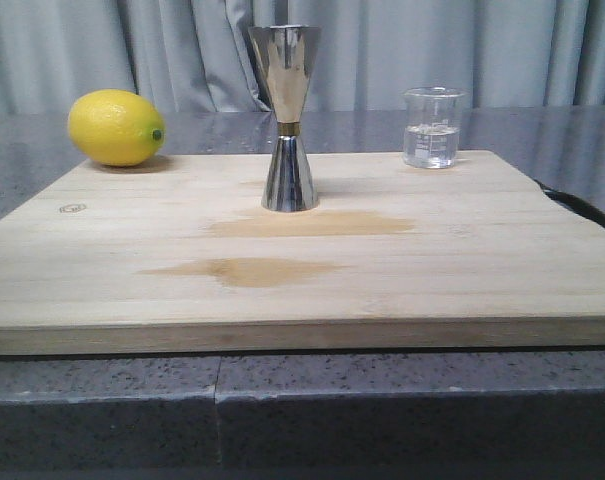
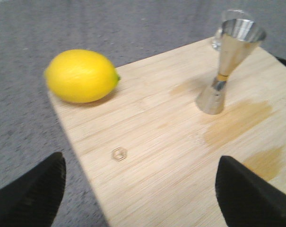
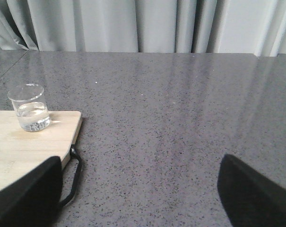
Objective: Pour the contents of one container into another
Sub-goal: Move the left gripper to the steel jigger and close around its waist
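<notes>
The clear glass beaker [image 1: 432, 127] stands upright at the board's far right corner, partly filled with clear liquid; it also shows as beaker [image 3: 30, 108] and, half hidden behind the jigger, as beaker [image 2: 221, 29]. The steel hourglass jigger [image 1: 286, 117] with its gold waist band stands upright mid-board, also seen as jigger [image 2: 226, 66]. My left gripper [image 2: 141, 189] is open above the board's near left part, well short of the jigger. My right gripper [image 3: 140, 189] is open over the grey counter, right of the board, away from the beaker. Neither gripper appears in the front view.
A yellow lemon [image 1: 116, 127] lies at the board's far left corner. The wooden cutting board [image 1: 182, 240] carries two damp stains [image 1: 244, 270] and has a black handle [image 3: 72, 182] on its right edge. Grey stone counter [image 3: 180, 118] surrounds it; curtains hang behind.
</notes>
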Controlling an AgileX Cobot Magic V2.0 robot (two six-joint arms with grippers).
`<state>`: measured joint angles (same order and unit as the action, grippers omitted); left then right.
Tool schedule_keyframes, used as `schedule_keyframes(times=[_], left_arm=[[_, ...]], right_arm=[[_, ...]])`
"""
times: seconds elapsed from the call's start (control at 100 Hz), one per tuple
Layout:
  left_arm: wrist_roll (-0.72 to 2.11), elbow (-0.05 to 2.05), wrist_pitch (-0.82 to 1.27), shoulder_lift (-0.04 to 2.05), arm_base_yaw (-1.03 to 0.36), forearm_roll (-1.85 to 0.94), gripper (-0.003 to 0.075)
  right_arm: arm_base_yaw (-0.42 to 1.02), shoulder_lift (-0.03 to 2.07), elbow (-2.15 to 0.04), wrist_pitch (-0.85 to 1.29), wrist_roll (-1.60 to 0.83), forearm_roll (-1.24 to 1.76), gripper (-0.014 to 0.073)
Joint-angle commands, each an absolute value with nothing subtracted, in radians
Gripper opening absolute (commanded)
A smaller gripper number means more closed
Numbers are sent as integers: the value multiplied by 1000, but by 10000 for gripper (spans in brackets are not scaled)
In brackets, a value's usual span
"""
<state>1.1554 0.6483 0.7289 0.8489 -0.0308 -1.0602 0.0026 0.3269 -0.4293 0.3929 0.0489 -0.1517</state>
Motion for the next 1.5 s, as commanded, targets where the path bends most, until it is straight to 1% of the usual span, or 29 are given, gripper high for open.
schedule_keyframes(times=[0.0, 0.11, 0.28, 0.44, 0.68, 0.79, 0.94, 1.13, 1.49], left_arm=[[1368, 684, 758, 915, -30, -1307, 598], [1564, 683, 805, 1005, -30, -1455, 598], [1801, 683, 926, 1136, -30, -1574, 598], [1964, 683, 1099, 1262, -30, -1683, 598], [2123, 683, 1268, 1428, -36, -1797, 598], [2184, 683, 1266, 1487, -77, -1850, 598], [2238, 724, 1263, 1556, -152, -1850, 598], [2238, 829, 1259, 1650, -232, -1850, 598], [2238, 1045, 1259, 1810, -337, -1850, 598]], right_arm=[[3, 344, -464, 323, 44, -155, 585], [3, 344, -464, 323, 44, -155, 585], [3, 344, -464, 323, 44, -155, 585], [3, 344, -464, 323, 44, -155, 585], [3, 344, -464, 321, 44, -155, 585], [3, 344, -464, 321, 44, -155, 585], [3, 344, -464, 321, 44, -155, 585], [3, 344, -464, 321, 44, -155, 585], [3, 344, -464, 321, 44, -155, 585]])
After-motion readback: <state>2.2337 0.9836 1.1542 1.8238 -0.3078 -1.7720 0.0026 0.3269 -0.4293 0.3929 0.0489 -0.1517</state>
